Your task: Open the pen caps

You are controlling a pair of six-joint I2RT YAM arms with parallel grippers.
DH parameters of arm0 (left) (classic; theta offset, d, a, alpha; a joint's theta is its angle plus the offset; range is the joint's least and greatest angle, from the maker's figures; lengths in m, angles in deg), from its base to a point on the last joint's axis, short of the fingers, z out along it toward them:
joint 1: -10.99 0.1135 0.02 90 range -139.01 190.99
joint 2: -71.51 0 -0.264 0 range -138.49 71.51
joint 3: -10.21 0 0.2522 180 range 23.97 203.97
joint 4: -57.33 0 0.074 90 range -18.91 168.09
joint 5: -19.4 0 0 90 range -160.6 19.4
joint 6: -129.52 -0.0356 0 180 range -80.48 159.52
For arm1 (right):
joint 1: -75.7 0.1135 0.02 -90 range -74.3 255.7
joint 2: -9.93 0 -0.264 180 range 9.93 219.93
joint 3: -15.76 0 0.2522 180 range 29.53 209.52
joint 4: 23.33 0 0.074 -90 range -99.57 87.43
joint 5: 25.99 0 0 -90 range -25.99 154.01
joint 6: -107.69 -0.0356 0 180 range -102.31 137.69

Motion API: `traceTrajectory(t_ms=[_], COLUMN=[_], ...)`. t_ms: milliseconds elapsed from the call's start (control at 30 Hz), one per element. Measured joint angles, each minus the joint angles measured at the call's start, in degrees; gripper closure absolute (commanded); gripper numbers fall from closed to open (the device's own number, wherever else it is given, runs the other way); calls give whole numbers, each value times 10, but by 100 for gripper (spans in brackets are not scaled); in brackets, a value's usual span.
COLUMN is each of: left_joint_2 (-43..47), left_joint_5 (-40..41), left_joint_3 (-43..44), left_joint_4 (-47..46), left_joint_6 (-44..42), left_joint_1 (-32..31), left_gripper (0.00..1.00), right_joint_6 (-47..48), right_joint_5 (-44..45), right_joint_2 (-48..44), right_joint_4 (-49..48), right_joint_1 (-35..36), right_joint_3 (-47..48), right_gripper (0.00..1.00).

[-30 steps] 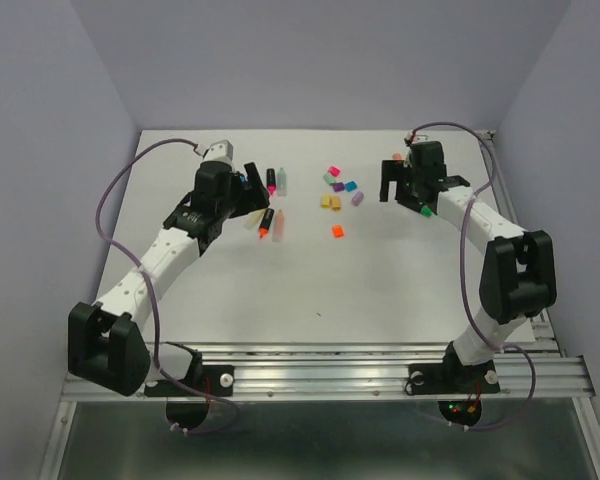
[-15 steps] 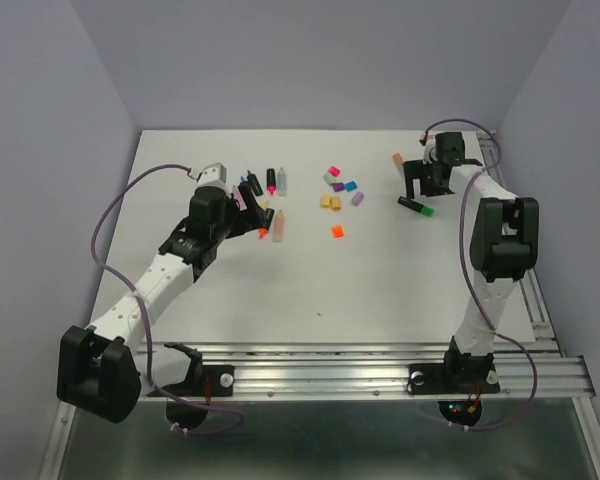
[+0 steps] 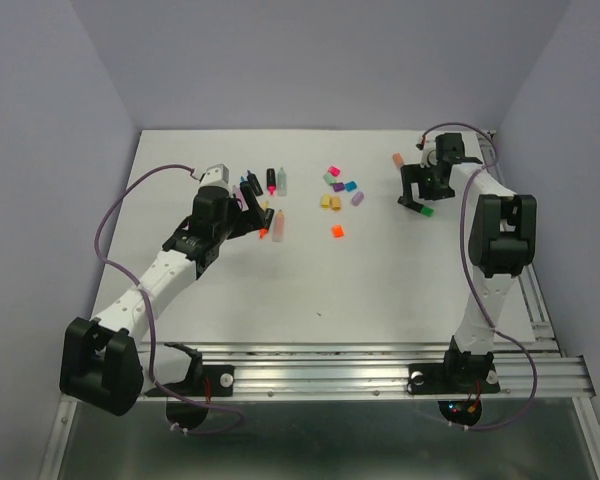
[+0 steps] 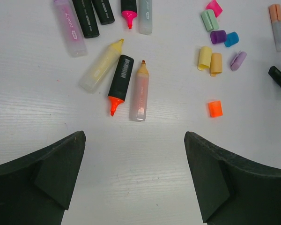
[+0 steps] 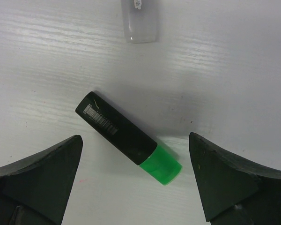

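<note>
Left arm (image 3: 170, 265) stretched low over the white table (image 3: 380, 290) toward back-left. Left gripper (image 4: 133, 145) hangs above the uncapped pens (image 4: 120, 79), jaws wide, empty. Right arm (image 3: 500, 240) folded with elbow high, right gripper (image 5: 136, 140) pointing down at back-right — jaws wide, straddling a black pen (image 5: 114, 126) without touching it. Its green cap (image 5: 161, 166) is still on. Barcode label (image 5: 100, 119) on that barrel, seen only in the right wrist view; digits unreadable. Loose pen caps (image 4: 218, 47) lie clustered mid-back, one orange cap (image 4: 215, 108) nearer and apart — pen tips show clearly only in the left wrist view.
</note>
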Motion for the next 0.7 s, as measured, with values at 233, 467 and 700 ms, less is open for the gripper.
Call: traceTrajectory(t_ms=[233,467,700], left_joint_2=[0,5,13], left_joint_5=[0,0,0], left_joint_3=[0,0,0], left_joint_4=[-1,-3,-4], left_joint_6=[0,0,0], left_joint_1=[0,0,0], left_gripper=[1,1,1], right_joint_6=[-9,-24,-51], right_joint_5=[-12,-35,-33], right_joint_2=[9,5,-24], right_joint_4=[9,5,-3], right_joint_1=[0,0,0], right_joint_3=[-1,-23,-65], right_gripper=[0,0,3])
